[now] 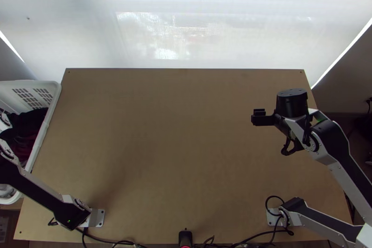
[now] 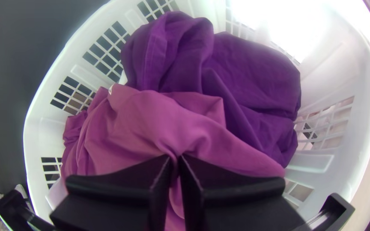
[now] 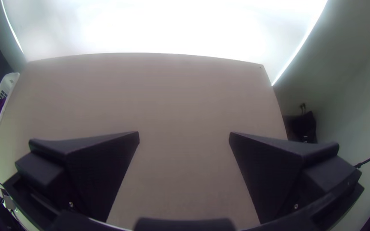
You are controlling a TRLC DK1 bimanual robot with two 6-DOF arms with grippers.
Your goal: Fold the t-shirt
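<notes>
In the top view, my left gripper (image 1: pixel 4 121) shows in part at the left edge, over the laundry basket. My left gripper (image 2: pixel 175 160) is shut on a pinched fold of the pink-magenta cloth (image 2: pixel 138 122) in the left wrist view. That cloth lies bunched in the basket beside a crumpled purple cloth (image 2: pixel 253 77); its full shape cannot be made out. Over the right part of the table, my right gripper (image 1: pixel 274 120) hangs in the top view. The right gripper (image 3: pixel 184 139) stands wide open in its wrist view, nothing between its fingers.
The white basket (image 1: pixel 55 103) stands against the table's left side. Bare wooden table (image 1: pixel 176 141) stretches between the arms. Cables (image 1: pixel 260 236) run along the near edge, with a small black device (image 1: pixel 185 237) at its middle. A pale translucent sheet (image 1: pixel 186 38) hangs behind the far edge.
</notes>
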